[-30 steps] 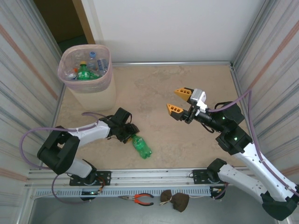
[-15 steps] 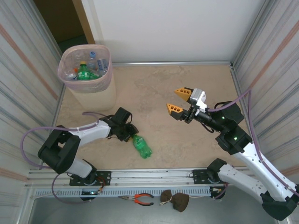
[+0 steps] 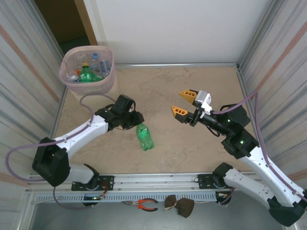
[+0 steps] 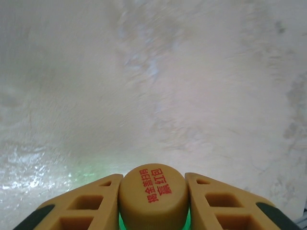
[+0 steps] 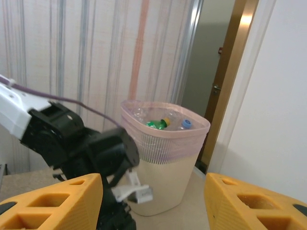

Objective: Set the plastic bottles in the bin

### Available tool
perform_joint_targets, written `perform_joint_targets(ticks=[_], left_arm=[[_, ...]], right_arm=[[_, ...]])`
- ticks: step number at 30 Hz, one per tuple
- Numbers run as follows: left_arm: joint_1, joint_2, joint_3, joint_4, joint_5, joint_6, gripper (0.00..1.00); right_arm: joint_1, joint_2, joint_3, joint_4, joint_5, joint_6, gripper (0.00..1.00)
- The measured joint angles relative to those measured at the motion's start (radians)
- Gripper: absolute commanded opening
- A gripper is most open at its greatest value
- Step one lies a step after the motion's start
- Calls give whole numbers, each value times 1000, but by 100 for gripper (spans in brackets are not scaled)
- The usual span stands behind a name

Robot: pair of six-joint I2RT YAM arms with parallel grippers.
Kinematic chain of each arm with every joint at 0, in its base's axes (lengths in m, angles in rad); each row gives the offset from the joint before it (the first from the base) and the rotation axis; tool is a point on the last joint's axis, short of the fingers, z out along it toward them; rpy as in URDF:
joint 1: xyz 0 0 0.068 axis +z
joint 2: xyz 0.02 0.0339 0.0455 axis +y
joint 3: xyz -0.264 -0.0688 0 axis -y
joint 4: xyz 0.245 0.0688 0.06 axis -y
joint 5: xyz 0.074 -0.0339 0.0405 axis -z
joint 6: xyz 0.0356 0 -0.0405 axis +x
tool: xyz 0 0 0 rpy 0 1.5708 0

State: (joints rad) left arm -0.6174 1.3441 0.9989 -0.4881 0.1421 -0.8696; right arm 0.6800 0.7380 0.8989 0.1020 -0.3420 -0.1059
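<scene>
A green bottle (image 3: 145,138) is toward the front of the bench (image 3: 201,81), left of middle, its cap end pointing away; whether it rests on the bench cannot be told. The left claw (image 3: 135,120) is clamped on its yellow cap (image 4: 153,190), fingers (image 4: 91,208) pressed to both sides. Farther back, the right claw (image 3: 184,103) hangs over mid-bench, jaws apart, empty. In the far left corner stands the pink-lined bin (image 3: 88,86), with bottles (image 3: 87,75) inside.
</scene>
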Motion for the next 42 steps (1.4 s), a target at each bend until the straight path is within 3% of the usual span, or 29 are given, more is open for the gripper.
perform_joint_targets(ticks=[9,20,29,37,42], left_arm=[[26,-34,335,-190,-74,297,14],[246,3,721,-370,-76,578,12],[408,171,1071,-451,-51,736,12],[554,388,1360,-467,-10,799,8],[608,488,1430,-441,25,807,6]], right_arm=[[0,0,0,1,13,0,57],[0,0,1,1,29,0,56],[16,1,19,0,38,-1,56],[35,23,36,0,60,-5,55],[48,29,40,-2,63,-12,55]])
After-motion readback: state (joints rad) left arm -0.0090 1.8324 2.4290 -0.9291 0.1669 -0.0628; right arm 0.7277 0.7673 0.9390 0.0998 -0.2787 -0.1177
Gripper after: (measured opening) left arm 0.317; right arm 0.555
